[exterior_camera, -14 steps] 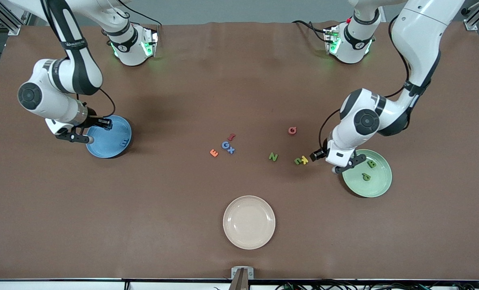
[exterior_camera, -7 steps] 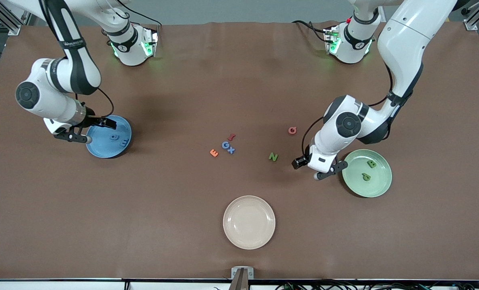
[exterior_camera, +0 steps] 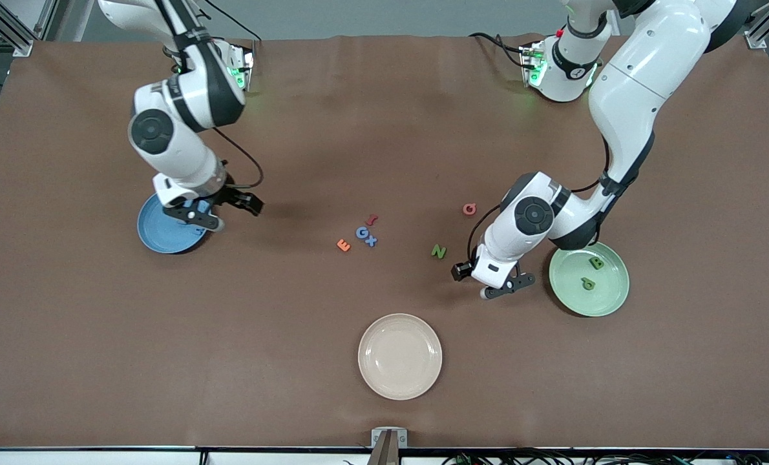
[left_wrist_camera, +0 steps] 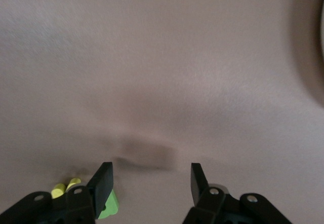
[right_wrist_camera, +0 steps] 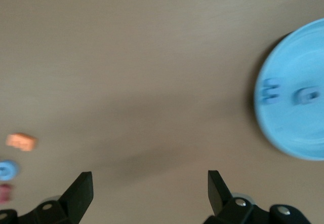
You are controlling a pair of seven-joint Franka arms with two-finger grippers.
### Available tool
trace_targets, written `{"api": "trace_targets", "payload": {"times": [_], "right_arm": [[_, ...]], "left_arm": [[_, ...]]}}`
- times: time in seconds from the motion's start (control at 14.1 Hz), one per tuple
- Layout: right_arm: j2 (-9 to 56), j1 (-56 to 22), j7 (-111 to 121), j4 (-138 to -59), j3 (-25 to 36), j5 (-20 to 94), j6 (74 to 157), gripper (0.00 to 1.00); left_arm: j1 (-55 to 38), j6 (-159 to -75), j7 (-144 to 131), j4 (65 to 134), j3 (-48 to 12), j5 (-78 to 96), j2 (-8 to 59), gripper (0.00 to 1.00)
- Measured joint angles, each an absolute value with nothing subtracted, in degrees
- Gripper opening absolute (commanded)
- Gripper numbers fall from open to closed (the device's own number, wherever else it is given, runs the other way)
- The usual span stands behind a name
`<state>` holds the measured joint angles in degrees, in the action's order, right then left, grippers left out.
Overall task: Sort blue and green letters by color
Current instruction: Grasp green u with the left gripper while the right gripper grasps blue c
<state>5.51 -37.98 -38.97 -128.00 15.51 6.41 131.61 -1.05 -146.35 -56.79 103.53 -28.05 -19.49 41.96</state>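
Since a second ago my right gripper has left the blue plate and swung toward the table's middle, fingers spread and empty; the blue d and E lie on that plate, so two blues are sorted. Blue G and X sit mid-table beside the orange E and a red letter, green N nearer the left arm's end. My left gripper came off the green plate, spread, over the green letter and yellow letter. Front view hides both; wrist view crops them.
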Motion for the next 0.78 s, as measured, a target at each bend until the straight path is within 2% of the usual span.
{"api": "trace_targets", "payload": {"times": [0.36,0.5,0.64,0.71,0.78], "right_arm": [[19.5,-46.6,-61.7,-115.0,15.5,8.2,132.4,0.99],[25.2,-49.3,-71.0,-110.4,15.4,8.2,133.5,0.95],[29.6,-51.0,-78.2,-107.7,15.4,8.5,135.7,0.86],[31.2,-51.8,-81.1,-106.9,15.4,8.8,136.7,0.77],[32.4,-52.4,-83.4,-106.4,15.4,9.2,137.6,0.74]], "left_arm": [[-1.0,-146.3,-56.8,104.5,-27.4,-21.2,42.3,0.71],[-0.8,-146.3,-56.8,105.3,-27.4,-21.2,42.2,0.71],[-0.8,-146.6,-57.6,106.6,-27.4,-21.3,41.9,0.71],[-0.8,-146.6,-58.0,107.3,-27.4,-21.3,41.4,0.71],[-0.8,-146.6,-58.2,108.2,-27.4,-21.3,40.8,0.71]]}}
